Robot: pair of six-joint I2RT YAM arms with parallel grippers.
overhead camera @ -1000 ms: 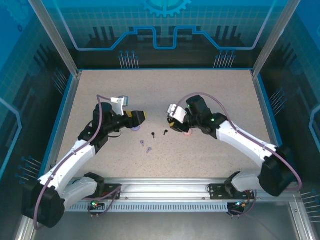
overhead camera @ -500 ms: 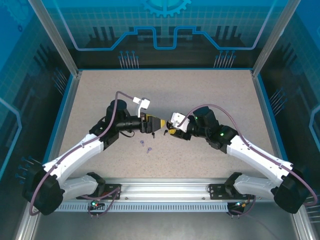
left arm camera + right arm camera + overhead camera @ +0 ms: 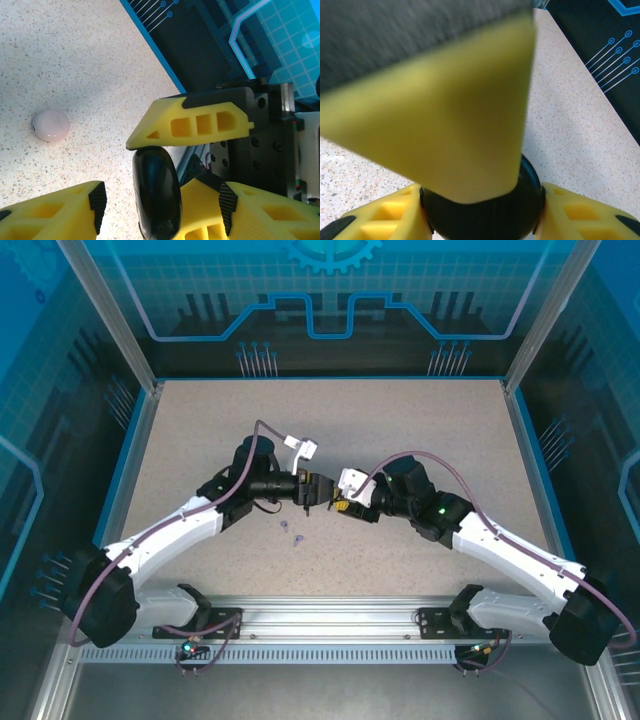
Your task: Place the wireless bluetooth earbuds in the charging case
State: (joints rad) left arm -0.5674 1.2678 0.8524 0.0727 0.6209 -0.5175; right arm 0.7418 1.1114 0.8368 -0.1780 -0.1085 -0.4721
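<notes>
**Holding a black charging case at mid-table, where both grippers meet**

Seen from above, the two arms reach inward over the speckled table (image 3: 420,430). The left gripper (image 3: 322,492) and right gripper (image 3: 342,504) stand tip to tip near its centre.

The right gripper (image 3: 481,210) is clamped on the black charging case (image 3: 480,220). In the right wrist view, its two yellow fingers (image 3: 385,217) press against opposite sides of the round case. A large blurred yellow finger of the other arm hangs just in front of the lens.

In the left wrist view, the same black charging case (image 3: 155,200) shows edge-on, held above the table. One finger of the right gripper touches its upper rim. The left gripper (image 3: 160,205) has its jaws apart, one on either side of the case. A strip of table shows between one black pad (image 3: 97,200) and the case, so that side is not touching. On the other side I cannot tell whether the pad touches the case.

Two lilac earbuds (image 3: 285,526) lie on the table close together, just on the near side of the left gripper and apart from the case. Neither gripper touches them.

A pink case (image 3: 50,125), round and closed, sits on the table by itself, well apart from the black one.
</notes>
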